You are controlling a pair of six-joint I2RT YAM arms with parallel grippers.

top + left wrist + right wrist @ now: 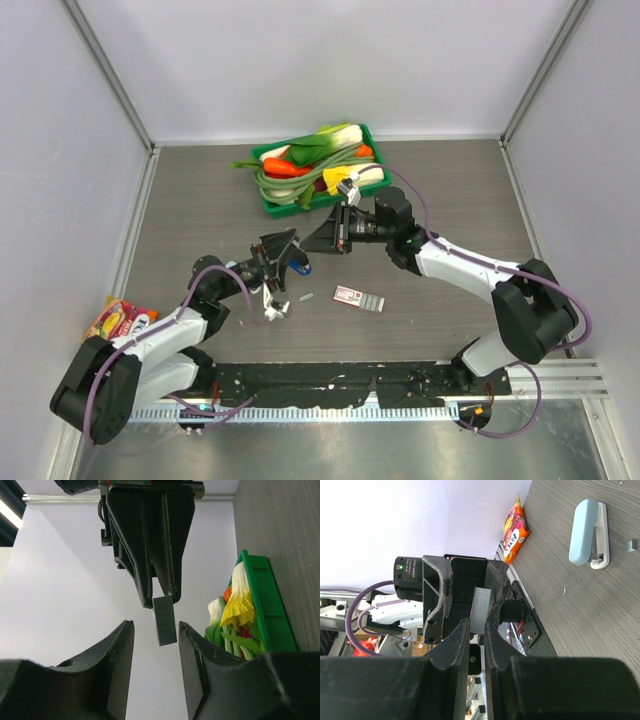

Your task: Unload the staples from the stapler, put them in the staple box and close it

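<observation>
Right fingers [454,642] pinch the staples [480,611]; left fingers [119,662] flank them, parted, untouching. Stapler [299,265] lies at 8 o'clock on grey tabletop [200,200]; pale walls [320,60] surround; green tray [375,145] at 12 o'clock.

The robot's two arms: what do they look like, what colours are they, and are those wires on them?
Both the left arm and the right arm have white shells between chunky black joints. A purple cable loops along each. The fingers are matte black, wedge-shaped plastic with curved inner faces.
</observation>
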